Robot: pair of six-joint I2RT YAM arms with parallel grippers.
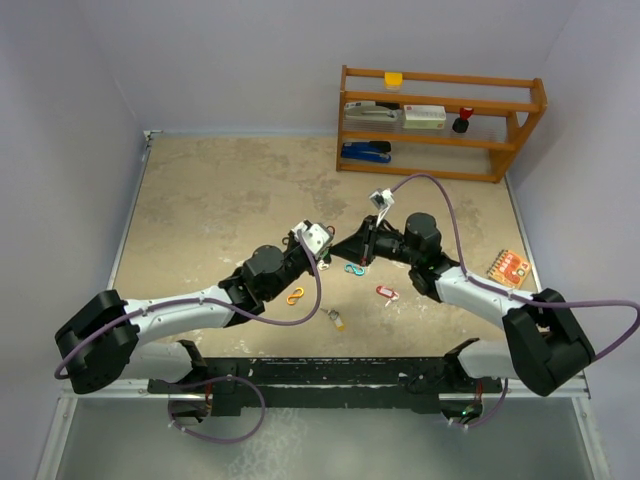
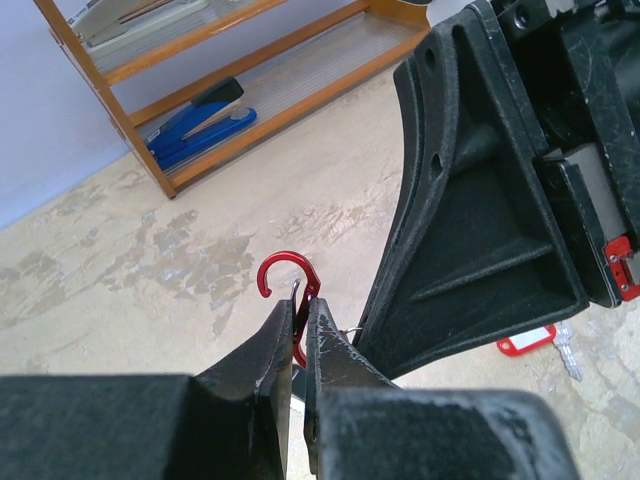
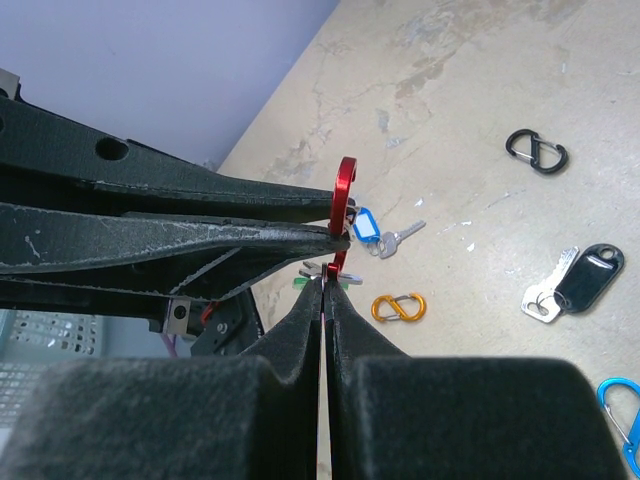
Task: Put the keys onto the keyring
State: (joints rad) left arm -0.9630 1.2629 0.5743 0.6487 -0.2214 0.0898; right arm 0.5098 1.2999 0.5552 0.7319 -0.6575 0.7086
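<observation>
The keyring, a red S-shaped clip (image 2: 286, 258) (image 3: 346, 185), hangs above the table between both grippers. My left gripper (image 2: 303, 300) (image 1: 328, 243) is shut on its middle, with the upper hook sticking out past the tips. My right gripper (image 3: 327, 282) (image 1: 350, 248) is shut at the clip's lower end. A green-tagged key (image 3: 349, 279) lies on the table below. Loose on the table are a blue-tagged key (image 3: 366, 224), a black-tagged key (image 3: 588, 278) and a red-tagged key (image 2: 527, 341) (image 1: 387, 292).
An orange S-clip (image 1: 295, 296) (image 3: 400, 307), a black S-clip (image 3: 537, 150) and a blue S-clip (image 3: 625, 400) lie around the grippers. A wooden shelf (image 1: 440, 110) with a blue stapler (image 2: 200, 120) stands at the back right. An orange card (image 1: 508, 267) lies at the right.
</observation>
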